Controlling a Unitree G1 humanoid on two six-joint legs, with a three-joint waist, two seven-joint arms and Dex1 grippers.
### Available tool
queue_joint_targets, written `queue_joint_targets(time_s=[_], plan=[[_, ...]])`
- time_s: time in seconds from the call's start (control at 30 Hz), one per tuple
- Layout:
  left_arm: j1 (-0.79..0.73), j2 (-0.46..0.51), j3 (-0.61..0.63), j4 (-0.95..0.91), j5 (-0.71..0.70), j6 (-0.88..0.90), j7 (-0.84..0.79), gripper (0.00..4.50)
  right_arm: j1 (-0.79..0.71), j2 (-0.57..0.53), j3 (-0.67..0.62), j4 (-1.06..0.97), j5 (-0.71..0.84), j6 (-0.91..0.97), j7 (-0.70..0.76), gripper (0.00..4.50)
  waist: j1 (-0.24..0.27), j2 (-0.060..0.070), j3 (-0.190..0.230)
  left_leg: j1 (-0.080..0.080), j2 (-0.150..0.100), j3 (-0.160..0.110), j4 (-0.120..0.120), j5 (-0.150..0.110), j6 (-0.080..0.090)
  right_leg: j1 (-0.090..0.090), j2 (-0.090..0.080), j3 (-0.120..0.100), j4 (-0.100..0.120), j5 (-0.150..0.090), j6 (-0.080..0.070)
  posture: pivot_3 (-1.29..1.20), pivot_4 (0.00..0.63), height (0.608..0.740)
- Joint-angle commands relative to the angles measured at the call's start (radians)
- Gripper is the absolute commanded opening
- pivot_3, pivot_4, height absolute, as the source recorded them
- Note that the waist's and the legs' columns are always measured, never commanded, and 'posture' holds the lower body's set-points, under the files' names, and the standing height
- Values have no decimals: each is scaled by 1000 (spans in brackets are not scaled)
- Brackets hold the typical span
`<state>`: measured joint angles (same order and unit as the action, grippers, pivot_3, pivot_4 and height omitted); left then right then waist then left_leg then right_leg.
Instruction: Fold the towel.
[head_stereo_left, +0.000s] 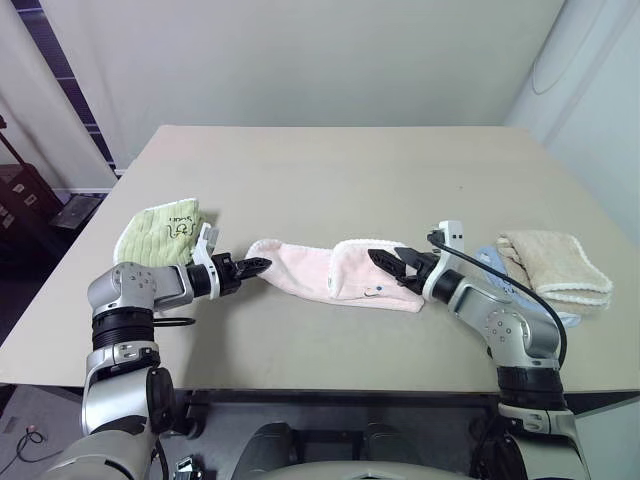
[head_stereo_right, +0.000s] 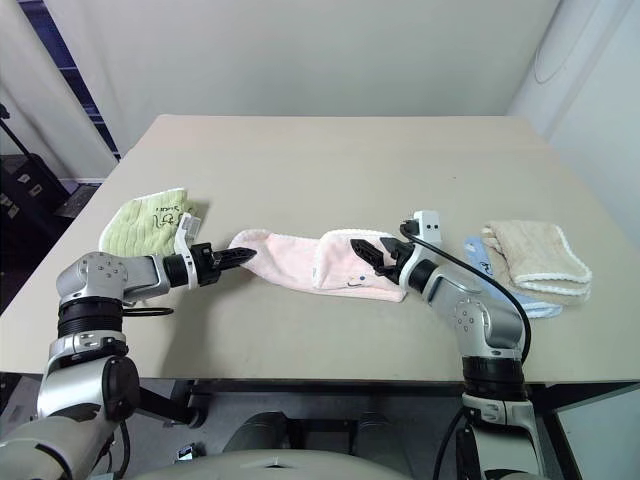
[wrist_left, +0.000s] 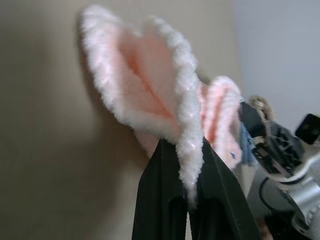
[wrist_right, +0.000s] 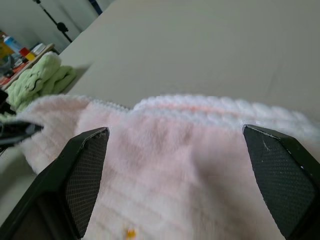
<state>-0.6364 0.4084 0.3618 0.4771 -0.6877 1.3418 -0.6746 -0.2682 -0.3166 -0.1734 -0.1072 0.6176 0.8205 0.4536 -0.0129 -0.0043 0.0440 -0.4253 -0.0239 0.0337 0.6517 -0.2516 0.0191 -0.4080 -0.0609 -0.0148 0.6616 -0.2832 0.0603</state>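
Left wrist view, left gripper (wrist_left: 192, 172) clamped on white edge of pink towel (head_stereo_left: 330, 275), towel laid near table (head_stereo_left: 340, 180) front, right gripper (wrist_right: 182, 165) spread wide over right end.

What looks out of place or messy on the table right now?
The pink towel lies bunched and crooked, one end folded over unevenly. The left claw is shut on its white edge; the right claw stands open over it.

Beige table (head_stereo_left: 340, 170) before plain white walls (head_stereo_left: 300, 60)
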Motion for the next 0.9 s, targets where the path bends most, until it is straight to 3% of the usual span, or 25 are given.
queue_joint_targets(time_s=[0.03, 0.23, 0.37, 0.5, 0.7, 0.87, 0.9], plan=[[-56, 24, -67, -75, -28, -37, -95, 12, 30, -26, -60, -140, 74, -6, 29, 4500, -1, 0, 0, 0, 0, 0, 0, 0, 0, 0, 0, 0, 0, 0, 0, 0, 0, 740], [-134, 17, -241, -85, 3, -145, -275, 12, 85, -54, -133, -218, 124, 0, -6, 4500, -1, 0, 0, 0, 0, 0, -1, 0, 0, 1, 0, 0, -2, -2, -3, 0, 0, 740], [-231, -86, -444, -5, 93, -308, -434, 12, 105, -48, -202, -216, 127, -15, -82, 4500, 11, 0, 0, 0, 0, 0, -1, 0, 0, 1, 0, 0, -3, -2, -3, 0, 0, 740], [-309, -186, -566, 136, 191, -462, -542, 12, 119, -45, -226, -234, 127, -21, -134, 4500, 11, 0, 0, -1, 0, 1, -1, 1, 1, 2, 0, 0, -7, -2, -3, 0, 0, 740], [-408, -373, -600, 467, 344, -704, -507, 12, 152, -32, -255, -259, 125, -29, -206, 4500, 8, 0, 0, -1, 0, 1, -3, 3, 5, 1, 1, 0, -7, -1, 2, 0, 0, 740], [-429, -444, -578, 584, 403, -785, -518, 12, 185, -28, -266, -279, 138, -31, -235, 4500, 10, 0, 0, -1, 0, 1, -2, 3, 6, 2, 3, 0, -7, -1, 3, 0, 0, 740], [-428, -449, -575, 591, 411, -793, -530, 243, 189, -28, -265, -281, 136, -32, -240, 4500, 11, 0, 0, -1, 0, 1, -1, 4, 7, 2, 3, 0, -6, 0, 4, 0, 0, 740]])
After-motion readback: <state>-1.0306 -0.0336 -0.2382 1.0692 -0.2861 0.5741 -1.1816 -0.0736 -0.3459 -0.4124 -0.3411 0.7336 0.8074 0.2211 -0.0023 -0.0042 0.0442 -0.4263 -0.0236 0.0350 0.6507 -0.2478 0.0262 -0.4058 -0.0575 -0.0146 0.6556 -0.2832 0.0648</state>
